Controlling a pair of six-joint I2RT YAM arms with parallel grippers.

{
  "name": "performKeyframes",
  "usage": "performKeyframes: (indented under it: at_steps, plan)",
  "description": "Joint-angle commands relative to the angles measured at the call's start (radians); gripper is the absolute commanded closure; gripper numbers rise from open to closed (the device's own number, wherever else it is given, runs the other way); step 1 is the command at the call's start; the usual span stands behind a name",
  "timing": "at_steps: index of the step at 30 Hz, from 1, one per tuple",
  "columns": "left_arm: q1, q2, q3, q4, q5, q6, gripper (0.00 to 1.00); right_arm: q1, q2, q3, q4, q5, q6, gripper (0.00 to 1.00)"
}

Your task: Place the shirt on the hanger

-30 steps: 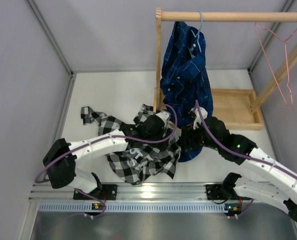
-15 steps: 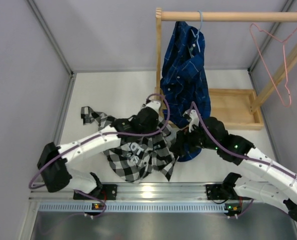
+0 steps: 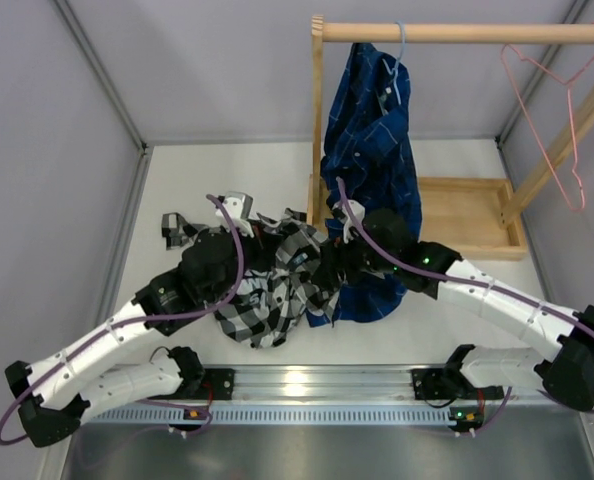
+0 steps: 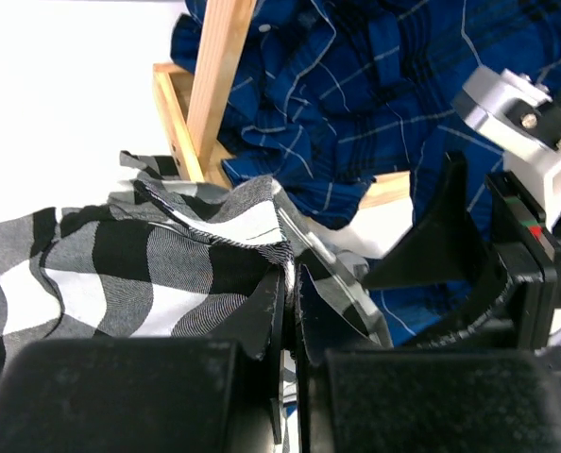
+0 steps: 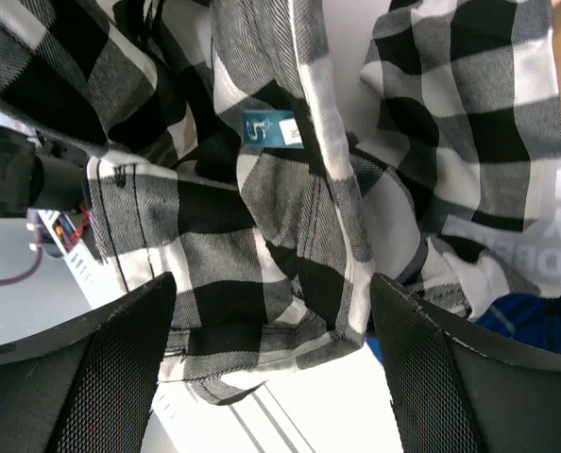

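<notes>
The left gripper (image 4: 290,276) has its jaws pressed together on a raised fold of the black-and-white large-check soft cloth shirt (image 3: 267,300). The shirt lies bunched on the white table (image 3: 227,170), near the wooden rack's (image 3: 317,120) left post. The right gripper (image 5: 273,321) faces this cloth with its jaws spread wide, gripping nothing. The thin pink wire hanger (image 3: 573,140) hangs far right on the rail.

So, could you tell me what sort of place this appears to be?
Probably a robot lab test cell: plain grey panels enclose a white table, a wooden clothes rack holds a dark blue plaid shirt, and a metal mounting rail runs along the near edge.
</notes>
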Motion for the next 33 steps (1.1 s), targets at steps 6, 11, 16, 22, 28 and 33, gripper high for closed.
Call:
performKeyframes:
  at_steps: [6, 11, 16, 22, 28, 33]
  plan:
    - [0.001, -0.091, -0.07, 0.063, 0.058, -0.056, 1.0, 0.006, 0.013, 0.023, 0.118, 0.032, -0.158, 0.2]
    - [0.001, -0.136, -0.085, 0.06, 0.075, -0.067, 1.0, -0.014, 0.073, 0.012, 0.129, 0.036, -0.178, 0.23]
    - [0.001, -0.153, -0.08, 0.044, 0.062, -0.069, 1.0, -0.018, 0.104, -0.009, 0.212, -0.11, -0.161, 0.73]
    - [0.001, -0.148, -0.039, -0.002, 0.011, -0.023, 1.0, -0.02, 0.013, 0.087, 0.152, -0.008, -0.222, 1.0]
    - [0.001, -0.121, 0.11, -0.034, 0.085, 0.149, 0.96, -0.043, 0.044, 0.492, -0.2, 0.236, -0.334, 1.0]
    - [0.001, -0.084, 0.215, -0.087, 0.324, 0.287, 0.02, -0.044, 0.092, 0.724, -0.391, 0.313, -0.403, 1.0]
